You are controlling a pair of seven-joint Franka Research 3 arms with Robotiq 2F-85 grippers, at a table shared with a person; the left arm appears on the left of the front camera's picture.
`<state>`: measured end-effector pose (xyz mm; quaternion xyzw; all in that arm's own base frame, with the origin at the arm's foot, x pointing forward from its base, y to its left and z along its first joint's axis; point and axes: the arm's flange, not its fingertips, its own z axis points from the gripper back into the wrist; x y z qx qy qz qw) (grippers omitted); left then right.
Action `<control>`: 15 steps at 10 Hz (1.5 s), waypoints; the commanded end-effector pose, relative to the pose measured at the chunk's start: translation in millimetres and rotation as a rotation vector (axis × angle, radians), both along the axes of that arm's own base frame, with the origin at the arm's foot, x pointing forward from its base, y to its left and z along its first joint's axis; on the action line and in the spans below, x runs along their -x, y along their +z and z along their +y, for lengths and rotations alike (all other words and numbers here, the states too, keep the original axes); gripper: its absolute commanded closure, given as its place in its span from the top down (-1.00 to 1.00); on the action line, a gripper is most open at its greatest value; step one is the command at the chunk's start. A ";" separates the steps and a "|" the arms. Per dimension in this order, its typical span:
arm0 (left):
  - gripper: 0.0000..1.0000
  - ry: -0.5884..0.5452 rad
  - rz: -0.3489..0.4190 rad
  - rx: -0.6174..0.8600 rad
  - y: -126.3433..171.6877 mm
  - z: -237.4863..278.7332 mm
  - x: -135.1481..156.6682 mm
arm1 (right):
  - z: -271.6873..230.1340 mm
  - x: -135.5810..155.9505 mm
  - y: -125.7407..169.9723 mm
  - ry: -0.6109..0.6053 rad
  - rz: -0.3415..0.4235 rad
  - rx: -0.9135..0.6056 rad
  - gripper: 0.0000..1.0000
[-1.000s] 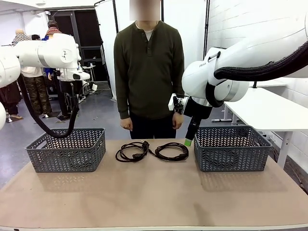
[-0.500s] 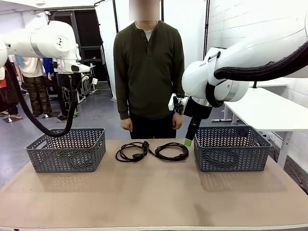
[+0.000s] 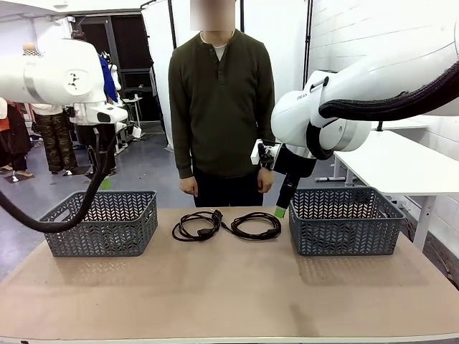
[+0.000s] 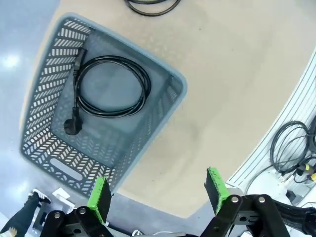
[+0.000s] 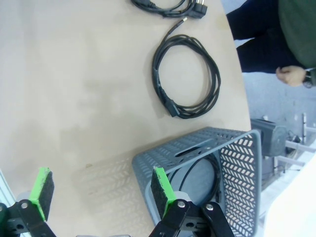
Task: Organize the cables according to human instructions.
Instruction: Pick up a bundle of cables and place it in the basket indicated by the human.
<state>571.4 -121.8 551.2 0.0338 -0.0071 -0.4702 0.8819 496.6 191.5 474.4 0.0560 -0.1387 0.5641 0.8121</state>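
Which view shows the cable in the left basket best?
The left wrist view: it looks down into the left basket and shows the cable whole, coil and plug. In the front view the basket's wall hides it. The right wrist view faces the other basket.

Tan table, two grey baskets, two coiled cables between.

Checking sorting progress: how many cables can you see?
4. The left loop and the right loop lie on the table between the baskets; a third cable lies in the left basket; a fourth cable, partly hidden, in the right basket.
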 end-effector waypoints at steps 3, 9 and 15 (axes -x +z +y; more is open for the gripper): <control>1.00 -0.041 0.011 0.051 -8.2 16.7 -3.5 | -0.3 -0.6 0.1 0.003 0.002 0.010 1.00; 1.00 -0.013 -0.004 0.025 -9.0 6.7 4.6 | -0.3 -0.6 0.1 0.003 0.002 0.010 1.00; 1.00 0.007 -0.156 0.102 -29.0 -23.8 110.8 | -0.3 -0.6 0.1 0.003 0.002 0.010 1.00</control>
